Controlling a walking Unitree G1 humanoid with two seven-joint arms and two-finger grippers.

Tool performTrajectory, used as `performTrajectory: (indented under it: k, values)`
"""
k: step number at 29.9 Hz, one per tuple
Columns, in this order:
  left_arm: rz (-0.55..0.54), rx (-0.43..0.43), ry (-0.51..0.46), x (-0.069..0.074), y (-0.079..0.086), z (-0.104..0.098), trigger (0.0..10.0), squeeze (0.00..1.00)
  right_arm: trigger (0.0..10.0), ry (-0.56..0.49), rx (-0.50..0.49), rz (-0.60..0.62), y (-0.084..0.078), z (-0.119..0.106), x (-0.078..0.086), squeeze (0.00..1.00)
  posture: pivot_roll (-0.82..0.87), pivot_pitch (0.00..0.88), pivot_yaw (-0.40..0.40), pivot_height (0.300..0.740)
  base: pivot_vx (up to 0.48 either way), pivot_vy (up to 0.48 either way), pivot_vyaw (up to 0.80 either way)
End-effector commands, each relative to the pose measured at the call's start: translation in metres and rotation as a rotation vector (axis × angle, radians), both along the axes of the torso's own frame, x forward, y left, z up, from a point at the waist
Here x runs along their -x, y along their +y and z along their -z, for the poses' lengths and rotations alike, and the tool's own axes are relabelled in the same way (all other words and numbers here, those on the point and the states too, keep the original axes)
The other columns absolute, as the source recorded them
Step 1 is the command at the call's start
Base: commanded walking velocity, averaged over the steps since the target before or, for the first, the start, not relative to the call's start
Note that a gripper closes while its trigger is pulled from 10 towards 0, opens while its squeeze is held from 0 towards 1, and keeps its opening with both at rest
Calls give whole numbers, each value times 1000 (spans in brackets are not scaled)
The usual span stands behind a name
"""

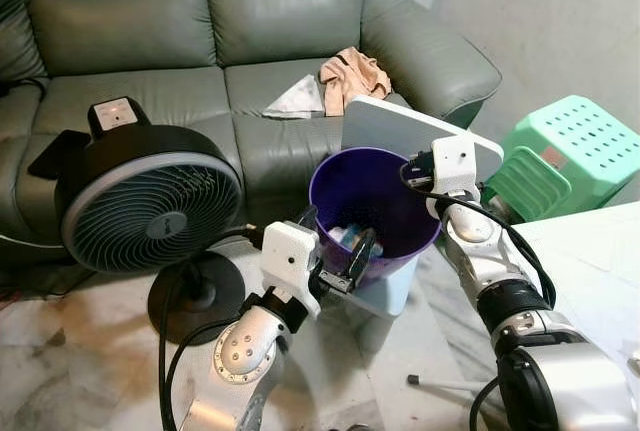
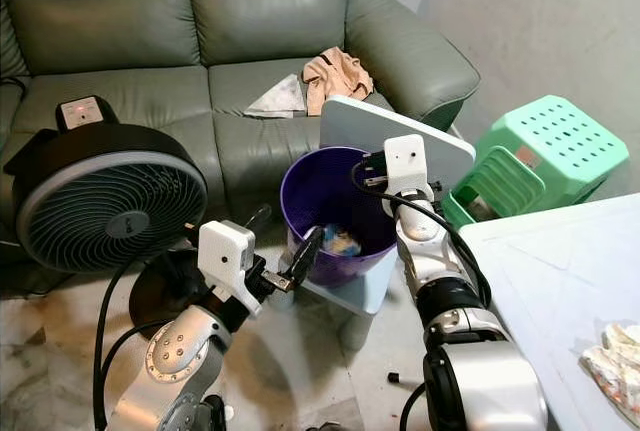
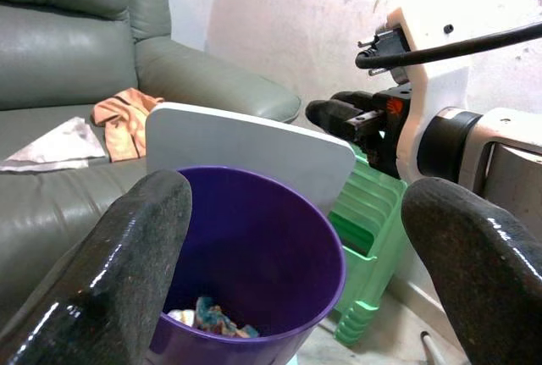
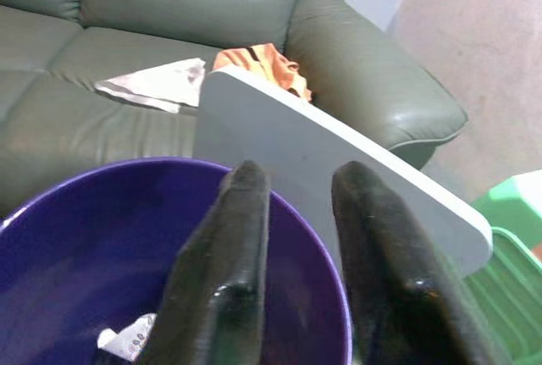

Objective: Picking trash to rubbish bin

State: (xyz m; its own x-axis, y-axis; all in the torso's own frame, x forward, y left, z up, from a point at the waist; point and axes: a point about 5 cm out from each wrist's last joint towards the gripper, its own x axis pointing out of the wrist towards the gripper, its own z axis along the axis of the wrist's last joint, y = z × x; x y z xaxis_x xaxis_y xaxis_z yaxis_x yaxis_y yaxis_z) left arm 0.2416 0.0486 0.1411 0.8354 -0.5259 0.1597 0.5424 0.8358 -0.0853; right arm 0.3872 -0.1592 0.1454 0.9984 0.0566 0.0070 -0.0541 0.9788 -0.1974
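Fan (image 1: 150,206), black, round grille, stands on the floor at far left on a disc base, in front of a grey-green leather sofa (image 1: 130,26); a small control box with a red light sits on top of its housing.

Left gripper (image 1: 335,251), white wrist block on a silver arm, reaches up from the lower left to the near rim of the bin; its two black fingers (image 3: 127,263) are spread wide apart, holding nothing, with the bin's mouth seen between them in the left wrist view.

Purple rubbish bin (image 1: 385,196), round, open-topped, stands at centre on a pale blue-white stool (image 2: 365,291) just before the sofa. Trash (image 2: 340,243), a few crumpled scraps in white, blue and orange, lies at the bottom of the bin.

White cloth or paper (image 1: 297,99), folded to a triangle, lies on the sofa seat behind the bin; beside it, a crumpled peach-orange cloth (image 1: 353,76).

White flat board (image 1: 400,131), rounded corners, stands tilted just behind the bin's far rim.

Right gripper (image 4: 292,238), on the silver right arm, is above the bin's right rim by the board; its fingers sit close together with a narrow gap, gripping nothing.

Green plastic stool (image 1: 565,156), perforated top, stands upright at far right against a plain wall.

White tabletop (image 2: 560,291) at lower right carries a crumpled pale cloth (image 2: 615,361) at its edge.
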Motion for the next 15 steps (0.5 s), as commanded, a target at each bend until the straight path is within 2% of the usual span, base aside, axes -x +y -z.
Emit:
performTrajectory:
  k: [1, 9, 13, 15]
  values:
    - [6, 40, -22, -2, -6, -10, 10000, 0, 10000, -5, -52, -12, -4, -1, 0, 1000, 165, 209, -123, 740, 0, 0, 0]
    - [-2, 19, -38, -7, -3, -11, 10000, 0, 10000, -53, -58, -79, -1, -4, 3, 1000, 168, 192, -118, 740, 0, 0, 0]
    - [-24, -9, -69, -18, 7, -15, 10000, 0, 10000, -84, -180, -142, -6, -2, 11, 1000, 170, 170, -106, 740, 0, 0, 0]
    - [-26, -10, -71, -19, 8, -15, 10000, 0, 10000, -87, -185, -147, -7, -2, 12, 1000, 170, 170, -106, 740, 0, 0, 0]
